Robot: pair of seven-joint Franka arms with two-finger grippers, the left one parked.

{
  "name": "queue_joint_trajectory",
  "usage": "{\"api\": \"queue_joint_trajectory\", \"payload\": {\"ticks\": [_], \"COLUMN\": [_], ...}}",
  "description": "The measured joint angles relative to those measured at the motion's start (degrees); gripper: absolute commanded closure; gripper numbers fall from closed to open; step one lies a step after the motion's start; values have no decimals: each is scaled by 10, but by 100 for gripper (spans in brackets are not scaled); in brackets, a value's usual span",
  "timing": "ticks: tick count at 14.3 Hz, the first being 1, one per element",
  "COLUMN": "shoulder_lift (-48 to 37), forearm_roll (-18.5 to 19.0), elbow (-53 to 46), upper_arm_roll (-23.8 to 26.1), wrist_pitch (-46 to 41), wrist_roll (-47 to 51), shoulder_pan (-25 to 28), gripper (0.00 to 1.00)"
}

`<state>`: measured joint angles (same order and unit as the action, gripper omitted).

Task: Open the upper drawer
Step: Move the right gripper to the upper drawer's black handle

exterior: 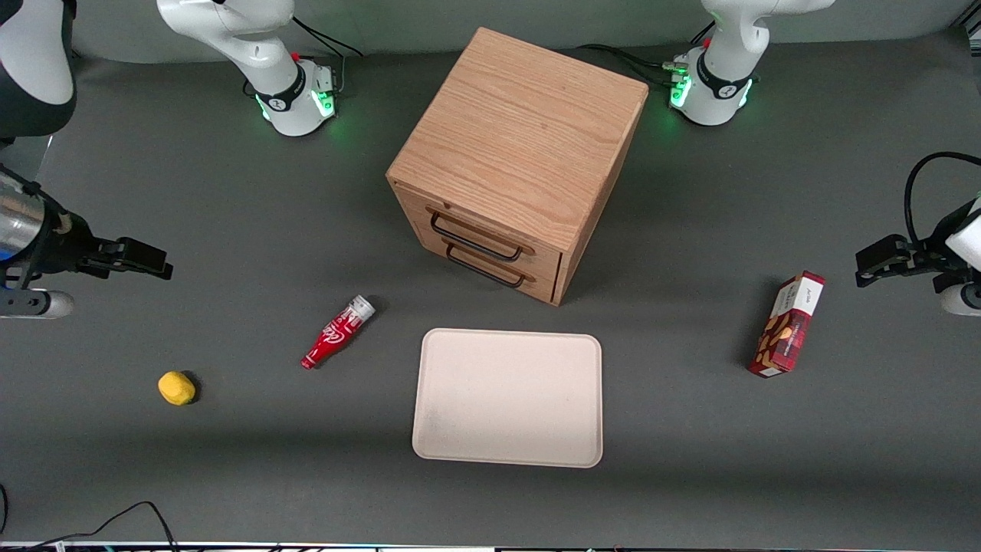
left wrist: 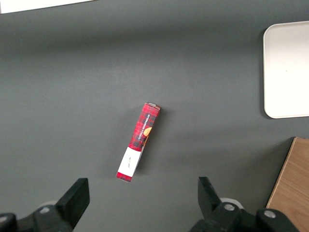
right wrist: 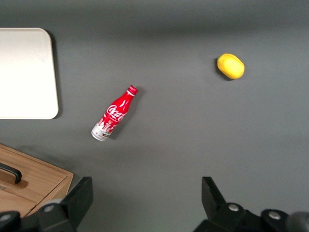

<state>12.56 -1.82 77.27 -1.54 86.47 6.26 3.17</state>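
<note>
The cube-shaped oak cabinet [exterior: 521, 146] stands mid-table, its front turned toward the front camera and the working arm's end. The upper drawer [exterior: 460, 218] is shut, flush with the cabinet front, with a thin black wire handle [exterior: 477, 236]. The lower drawer [exterior: 498, 277] just beneath it is also shut. My right gripper [exterior: 157, 261] hovers open and empty above the table at the working arm's end, well apart from the cabinet. In the right wrist view the gripper [right wrist: 145, 193] has both fingers spread wide, with a corner of the cabinet [right wrist: 38, 181] and a handle end [right wrist: 10, 172] showing.
A red cola bottle [exterior: 337, 332] lies on the table between the gripper and the cabinet, also in the right wrist view [right wrist: 114, 113]. A yellow fruit [exterior: 176, 388] lies nearer the front camera. A beige tray [exterior: 507, 399] lies in front of the cabinet. A red snack box [exterior: 789, 323] stands toward the parked arm's end.
</note>
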Motion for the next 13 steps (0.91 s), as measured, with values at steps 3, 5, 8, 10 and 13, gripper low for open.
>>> {"api": "queue_joint_trajectory", "payload": {"ticks": [3, 5, 8, 10, 13], "shoulder_lift": [0, 1, 1, 1, 4], "forearm_roll": [0, 0, -1, -1, -1], "elbow": [-1, -1, -2, -3, -4], "upper_arm_roll": [-1, 1, 8, 9, 10], "wrist_pitch": [0, -1, -2, -2, -2], "wrist_roll": [0, -5, -33, -34, -34], "shoulder_pan": [0, 2, 35, 86, 156], "gripper": [0, 0, 0, 0, 0]}}
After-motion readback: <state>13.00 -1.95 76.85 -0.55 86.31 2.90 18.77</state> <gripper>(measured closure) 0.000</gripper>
